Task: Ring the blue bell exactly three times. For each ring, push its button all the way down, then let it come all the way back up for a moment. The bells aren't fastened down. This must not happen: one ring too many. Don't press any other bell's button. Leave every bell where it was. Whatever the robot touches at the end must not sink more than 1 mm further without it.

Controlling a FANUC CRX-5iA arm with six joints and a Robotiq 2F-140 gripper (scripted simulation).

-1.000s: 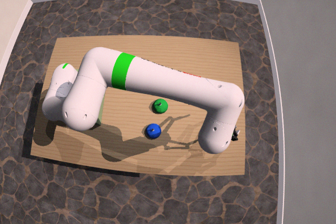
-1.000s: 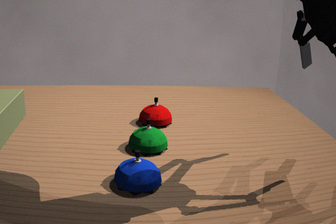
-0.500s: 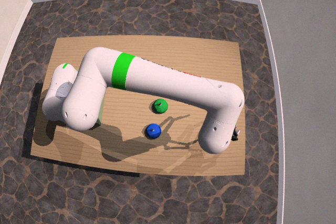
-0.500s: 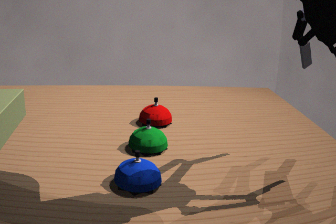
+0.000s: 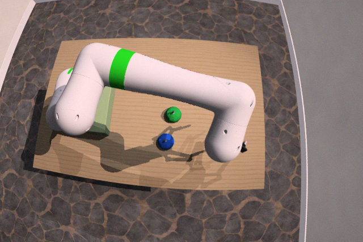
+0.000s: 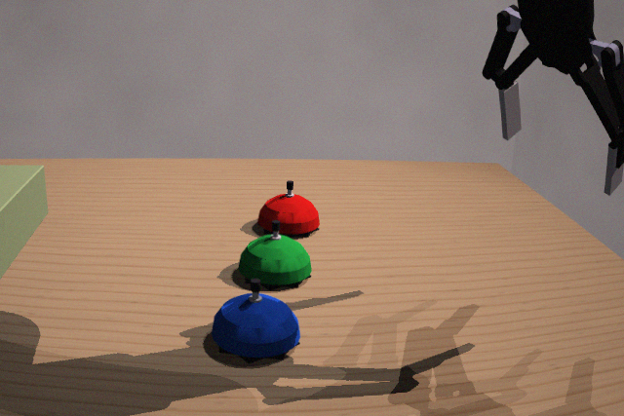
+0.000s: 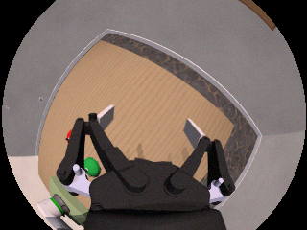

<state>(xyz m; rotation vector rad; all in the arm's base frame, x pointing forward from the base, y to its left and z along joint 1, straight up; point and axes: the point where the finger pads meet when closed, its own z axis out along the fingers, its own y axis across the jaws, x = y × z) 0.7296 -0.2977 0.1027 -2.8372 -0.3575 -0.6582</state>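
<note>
Bells are lined up in a row on the wooden surface (image 6: 453,230). In the outside view the blue bell (image 6: 255,326) is nearest the camera, the green bell (image 6: 275,260) is next, and the red bell (image 6: 289,213) is farthest back. Each bell is just beside the next one. A small black button (image 6: 255,288) is seen sticking straight up on top of the blue bell, so it is judged not to be pressed yet.

The tool (image 6: 562,141) is held high in the air at about 2 o'clock from the blue bell in that view, well apart from it. Its fingers are spread wide and nothing is held between them.

In the top view the blue bell (image 5: 165,141) is found at 9 o'clock from the wrist end of the arm (image 5: 226,142). The tool must be brought that way and then down, right over the button. The green bell is close by, so care is needed.

A pale green block (image 6: 19,205) is seen at the left edge.
</note>
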